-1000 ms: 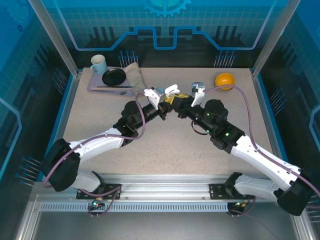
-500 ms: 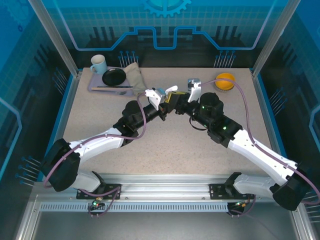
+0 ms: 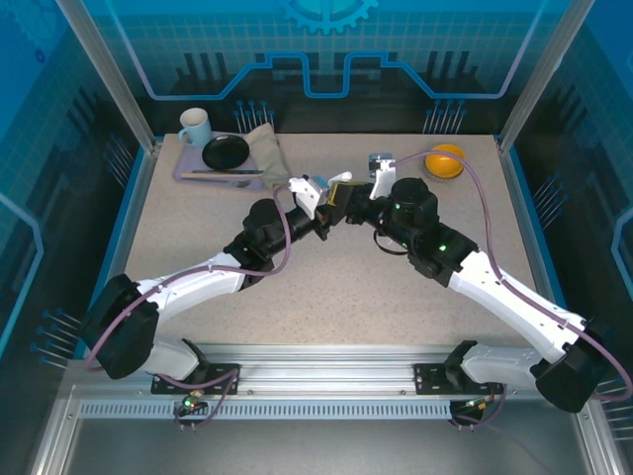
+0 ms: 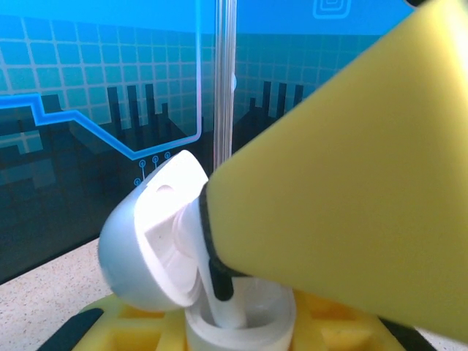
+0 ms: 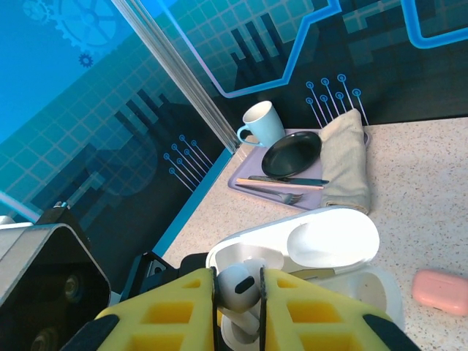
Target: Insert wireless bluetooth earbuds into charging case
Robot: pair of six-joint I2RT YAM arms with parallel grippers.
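Blue circuit-printed panels are set around a speckled tabletop [image 3: 346, 287], above whose far half the two arms are brought together. A white earbud [image 5: 235, 284] is pinched by its rounded head between the yellow pads of the right gripper [image 5: 238, 294]. Its stem is pointed down into the open white charging case [image 5: 322, 245] just beneath the fingertips. That case is clamped low on its body by the left gripper [image 4: 241, 330], which is closed tight on it, and the lid is tipped back to one side of those pads. The earbud is judged very light, rigid and glossy, so it could be twisted or squirted out of a hard pinch. It is best held across the bulbous head, with the stem left free for its socket. The case is likewise judged smooth and light, best gripped at the base, clear of the hinge. The bud is seen as a small, shiny white bean with a short stalk. A salmon-pink case [image 5: 439, 291] lies on the table off to one side of the right gripper.
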